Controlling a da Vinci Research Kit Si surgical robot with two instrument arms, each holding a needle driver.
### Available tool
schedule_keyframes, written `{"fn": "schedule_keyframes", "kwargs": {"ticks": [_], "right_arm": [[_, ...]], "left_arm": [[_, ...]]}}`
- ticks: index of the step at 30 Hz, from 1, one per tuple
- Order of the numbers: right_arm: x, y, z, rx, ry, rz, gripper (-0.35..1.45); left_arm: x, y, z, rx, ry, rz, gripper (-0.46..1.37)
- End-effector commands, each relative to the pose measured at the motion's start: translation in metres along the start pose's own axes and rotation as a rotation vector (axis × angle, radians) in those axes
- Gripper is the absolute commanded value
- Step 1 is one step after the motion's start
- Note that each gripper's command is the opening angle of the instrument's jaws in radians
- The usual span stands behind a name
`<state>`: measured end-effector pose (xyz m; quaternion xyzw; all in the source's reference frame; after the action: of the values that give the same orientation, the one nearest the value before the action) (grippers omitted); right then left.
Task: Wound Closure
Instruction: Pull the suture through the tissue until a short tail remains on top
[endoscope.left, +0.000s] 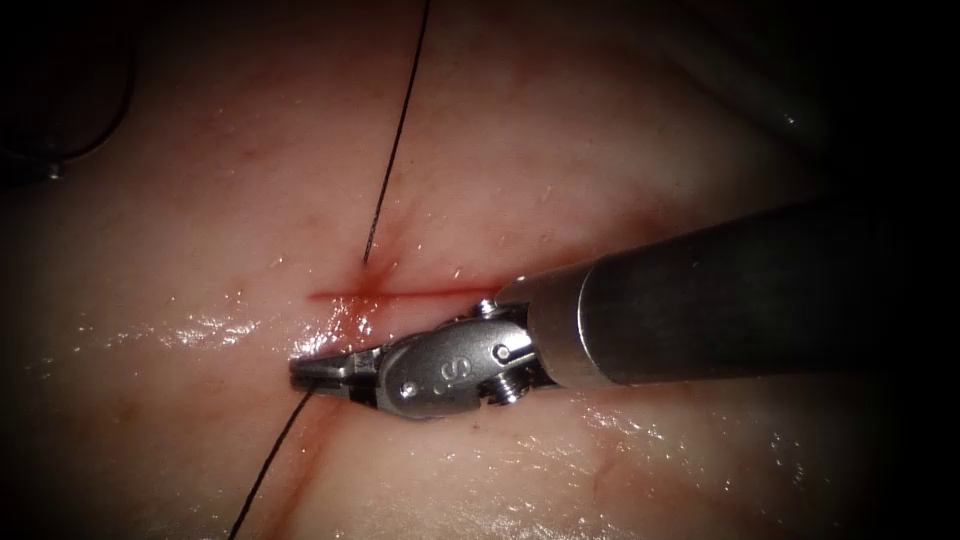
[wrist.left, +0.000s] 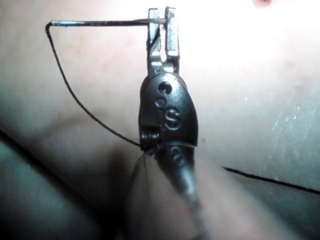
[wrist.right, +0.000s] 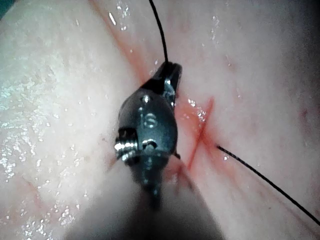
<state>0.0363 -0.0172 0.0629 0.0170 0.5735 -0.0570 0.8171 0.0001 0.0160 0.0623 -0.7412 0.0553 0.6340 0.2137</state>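
Right end effector pinches thread below the cut; left end effector pinches needle

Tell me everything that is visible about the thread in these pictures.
The thread is thin, dark and single-stranded. In the endoscope view it comes down to the tissue and enters just above the cut. Another stretch leaves the shut jaws of the right tool below the cut. In the left wrist view it hangs slack from the rear end of the needle, which the left tool holds clear of the tissue.
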Motion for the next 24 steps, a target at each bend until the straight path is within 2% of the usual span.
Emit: {"fn": "schedule_keyframes", "kwargs": {"ticks": [1, 6, 9, 13, 14, 18, 21, 24], "right_arm": [[0.0004, -0.0002, -0.0002, 0.002, 0.005, -0.001, -0.35], [0.0035, -0.0039, -0.0019, 0.063, 0.014, -0.02, -0.35], [0.0071, -0.008, -0.0031, 0.134, 0.01, -0.043, -0.35], [0.0114, -0.0123, -0.0037, 0.188, 0.017, -0.036, -0.35], [0.0132, -0.0141, -0.0037, 0.209, 0.016, -0.033, -0.35], [0.0169, -0.0178, -0.0032, 0.26, 0.031, -0.027, -0.35], [0.0195, -0.0201, -0.0021, 0.295, 0.069, -0.01, -0.35], [0.0212, -0.0212, -0.001, 0.315, 0.093, -0.012, -0.35]], "left_arm": [[0.0, 0.0, 0.0, -0.009, 0.0, 0.0, -0.35], [-0.0001, -0.0001, 0.0003, -0.008, 0.0, 0.0, -0.35], [-0.0003, -0.0002, 0.0005, -0.006, 0.0, 0.001, -0.35], [-0.0004, -0.0002, 0.0007, -0.005, 0.0, 0.001, -0.35], [-0.0005, -0.0002, 0.0009, -0.004, 0.0, 0.002, -0.35], [-0.0006, -0.0001, 0.0011, -0.002, -0.001, -0.003, -0.35], [-0.0007, -0.0001, 0.0011, -0.001, -0.001, -0.002, -0.35], [-0.0007, -0.0001, 0.0011, -0.001, 0.0, -0.002, -0.35]]}}
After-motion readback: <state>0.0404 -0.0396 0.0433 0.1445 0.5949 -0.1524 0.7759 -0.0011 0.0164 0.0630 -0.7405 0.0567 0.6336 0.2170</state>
